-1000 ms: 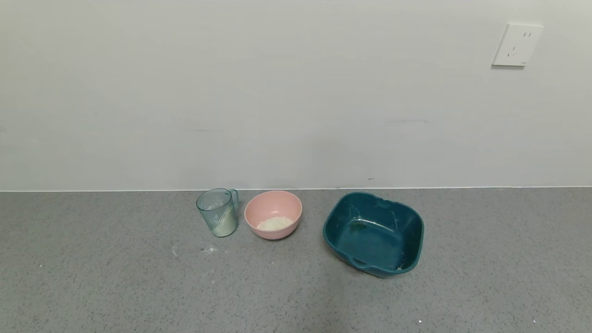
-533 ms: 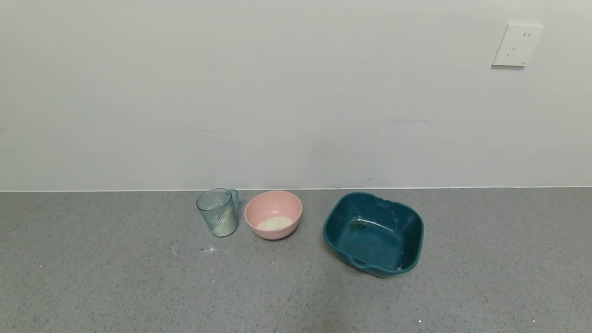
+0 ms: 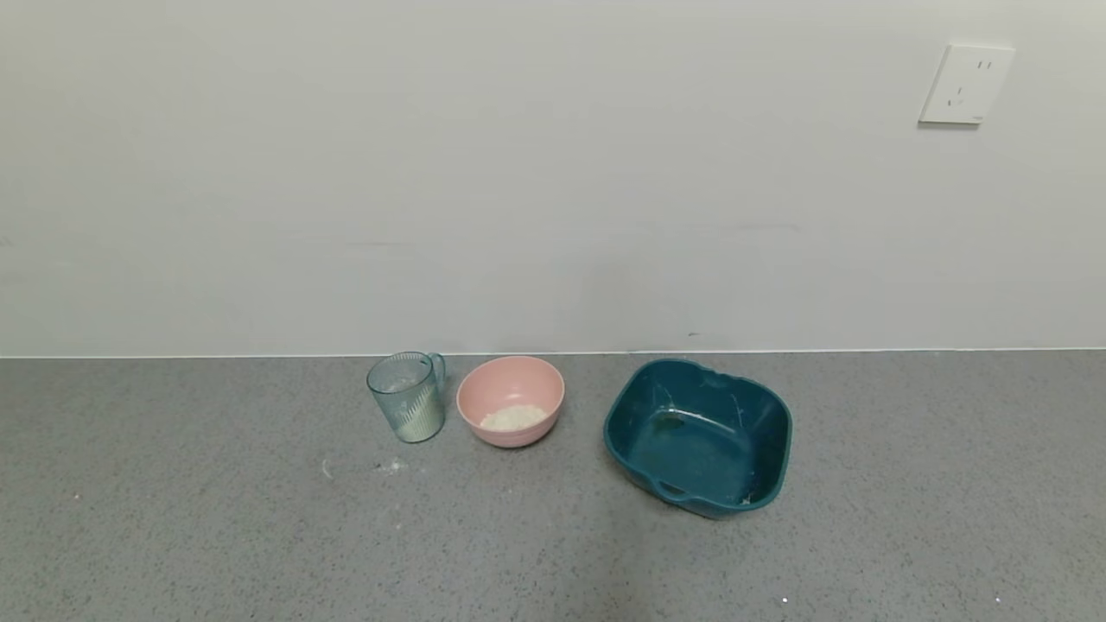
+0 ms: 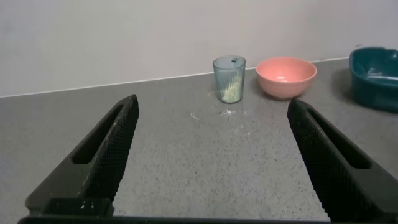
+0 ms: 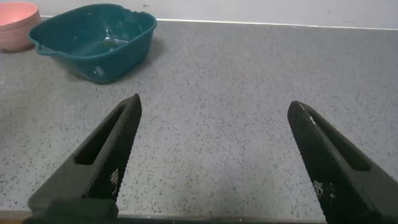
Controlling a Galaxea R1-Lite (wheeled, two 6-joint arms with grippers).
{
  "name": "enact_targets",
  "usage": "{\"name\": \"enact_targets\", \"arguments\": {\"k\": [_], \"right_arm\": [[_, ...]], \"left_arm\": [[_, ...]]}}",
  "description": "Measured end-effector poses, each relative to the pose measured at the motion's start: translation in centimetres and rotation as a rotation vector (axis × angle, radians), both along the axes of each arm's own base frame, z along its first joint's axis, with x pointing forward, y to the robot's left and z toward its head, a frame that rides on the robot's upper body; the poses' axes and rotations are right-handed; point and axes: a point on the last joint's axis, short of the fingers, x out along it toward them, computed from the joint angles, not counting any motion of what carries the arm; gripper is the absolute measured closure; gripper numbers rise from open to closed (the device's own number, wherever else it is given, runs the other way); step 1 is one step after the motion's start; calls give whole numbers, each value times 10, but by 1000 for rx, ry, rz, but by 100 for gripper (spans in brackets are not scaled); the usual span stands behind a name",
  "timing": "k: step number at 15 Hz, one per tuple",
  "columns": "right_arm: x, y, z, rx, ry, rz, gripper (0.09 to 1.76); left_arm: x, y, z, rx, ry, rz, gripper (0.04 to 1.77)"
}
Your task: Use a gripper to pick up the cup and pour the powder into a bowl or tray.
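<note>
The ribbed blue-green cup [image 3: 407,396] stands upright near the wall with white powder [image 3: 419,418] in its lower part. It also shows in the left wrist view [image 4: 229,79]. The pink bowl [image 3: 511,389] sits just right of it, holding a small heap of powder [image 3: 513,417], and shows in the left wrist view [image 4: 286,76] too. My left gripper [image 4: 211,112] is open and empty, well short of the cup and facing it. My right gripper [image 5: 214,109] is open and empty over bare counter. Neither arm shows in the head view.
A dark teal squarish tray [image 3: 698,436] with handles sits right of the bowl; it shows in the right wrist view [image 5: 96,40] too. Spilled powder specks [image 3: 390,466] lie in front of the cup. A wall with a socket [image 3: 965,84] bounds the grey counter [image 3: 259,536] at the back.
</note>
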Motion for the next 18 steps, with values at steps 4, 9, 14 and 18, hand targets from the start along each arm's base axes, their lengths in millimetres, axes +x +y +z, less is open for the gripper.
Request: {"name": "enact_targets", "arguments": {"k": [4, 9, 14, 18], "right_arm": [[0, 0, 0, 0, 0, 0, 14], [0, 0, 0, 0, 0, 0, 14], [0, 0, 0, 0, 0, 0, 14], [0, 0, 0, 0, 0, 0, 14]], "left_arm": [[13, 0, -30, -4, 57, 5, 9], [15, 0, -36, -9, 76, -9, 9], [16, 0, -42, -72, 125, -23, 9], [16, 0, -42, -126, 120, -17, 9]]}}
